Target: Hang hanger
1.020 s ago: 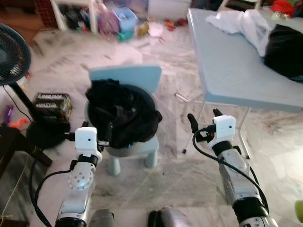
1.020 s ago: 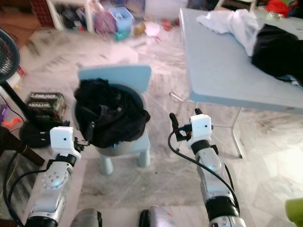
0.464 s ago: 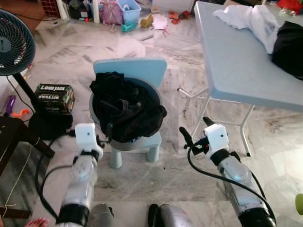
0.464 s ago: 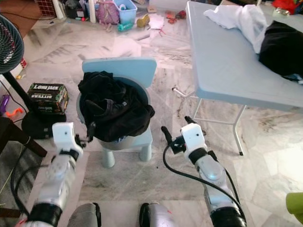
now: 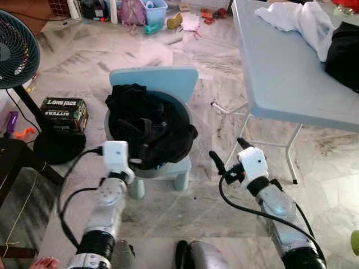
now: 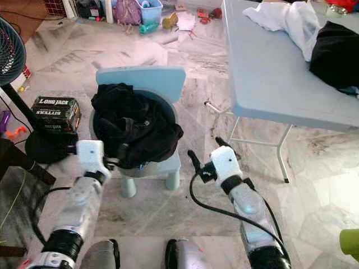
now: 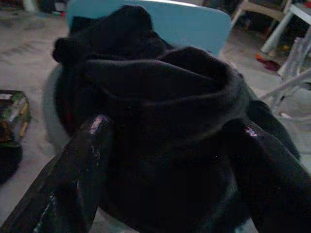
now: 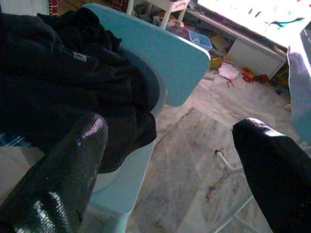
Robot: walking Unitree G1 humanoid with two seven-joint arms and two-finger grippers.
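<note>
Grey-veined marble floor [image 5: 168, 213], toys and tubs along its far edge. Before you: one small pale blue plastic chair [image 5: 162, 89], carrying a grey round basin [image 6: 134, 168] heaped with black crumpled clothing [image 5: 148, 126]. To your right, a pale blue folding table [image 5: 280, 73] with a white cloth [image 5: 297, 19] and a dark garment [image 5: 343, 50]. To your left, a black floor fan [image 5: 17, 53] and a dark carton [image 5: 63, 114]. Your left gripper [image 7: 170, 141] sits at the clothing, jaws wide around a fold. Your right gripper [image 5: 227, 154] hovers beside the chair, jaws wide, empty. Hanger: cannot be made out.
</note>
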